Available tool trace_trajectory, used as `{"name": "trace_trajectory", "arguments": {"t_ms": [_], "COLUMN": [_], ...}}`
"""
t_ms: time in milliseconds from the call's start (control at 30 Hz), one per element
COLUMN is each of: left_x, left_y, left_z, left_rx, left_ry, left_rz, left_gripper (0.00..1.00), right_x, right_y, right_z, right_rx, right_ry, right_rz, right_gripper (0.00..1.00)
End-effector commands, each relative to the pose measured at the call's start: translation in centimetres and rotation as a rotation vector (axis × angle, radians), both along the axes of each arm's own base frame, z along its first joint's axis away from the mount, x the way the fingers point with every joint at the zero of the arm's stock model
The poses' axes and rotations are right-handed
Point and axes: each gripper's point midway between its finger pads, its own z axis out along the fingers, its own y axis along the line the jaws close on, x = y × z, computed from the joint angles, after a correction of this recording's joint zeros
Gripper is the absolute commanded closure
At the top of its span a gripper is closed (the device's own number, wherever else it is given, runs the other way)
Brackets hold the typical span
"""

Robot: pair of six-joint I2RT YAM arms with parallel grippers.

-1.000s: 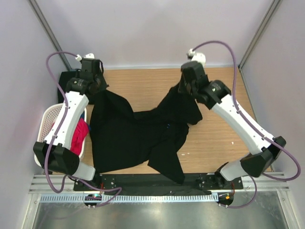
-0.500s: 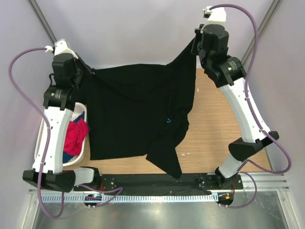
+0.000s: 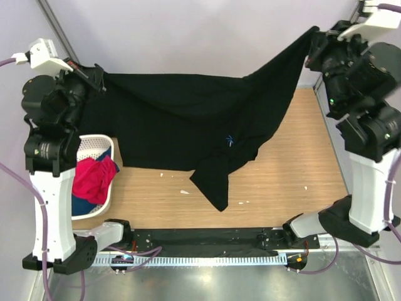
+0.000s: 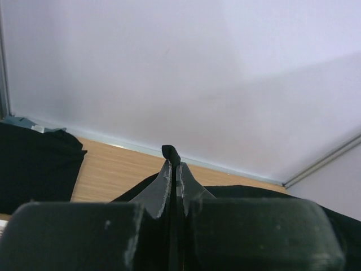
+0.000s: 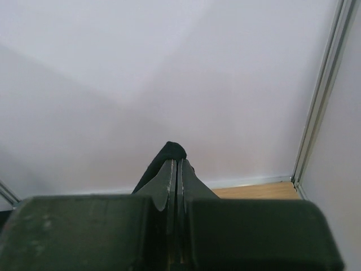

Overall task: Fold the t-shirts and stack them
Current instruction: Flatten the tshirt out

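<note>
Left gripper clenched on a pinch of the t-shirt at 10 o'clock; right gripper likewise at 2 o'clock. Both held high and wide apart, probably to stretch the cloth flat. Loose tail hangs toward 6 above the table.

Between your jaws, a plain black soft-cloth t-shirt, one tiny blue fleck; below the left jaws, a white plastic mesh basket, red-pink garment.
</note>
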Motion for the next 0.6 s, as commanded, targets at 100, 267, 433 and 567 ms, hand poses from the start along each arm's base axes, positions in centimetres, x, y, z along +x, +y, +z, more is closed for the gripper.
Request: {"name": "trace_trajectory", "arguments": {"t_ms": [100,267,433,567], "left_x": [-8.5,-17.0,-24.4,-24.6], "left_y": [-0.8,-1.4,0.2,1.9], "left_z": [6.0,9.4,11.4,11.9], "left_rx": [-0.005,-0.056,-0.116,-0.121], "left_ry": [-0.179,-0.303,-0.410,-0.392], "left_rz": [-0.103,-0.186,-0.151,-0.055], "left_gripper": [1.00,1.00,1.00,1.00], "right_x": [-5.4,-12.4,-13.4,-14.1], "right_y": [-2.6,-6.3,-6.5,-7.0], "right_z": [2.0,6.2,5.1,6.8], "right_rx": [-0.032,0.035,0.040,0.052], "right_ry": [-0.058,-0.228,-0.194,-0.254], "right_rz": [0.022,0.019,0.040,0.025], "right_gripper": [0.99,0.99,0.99,0.99]}}
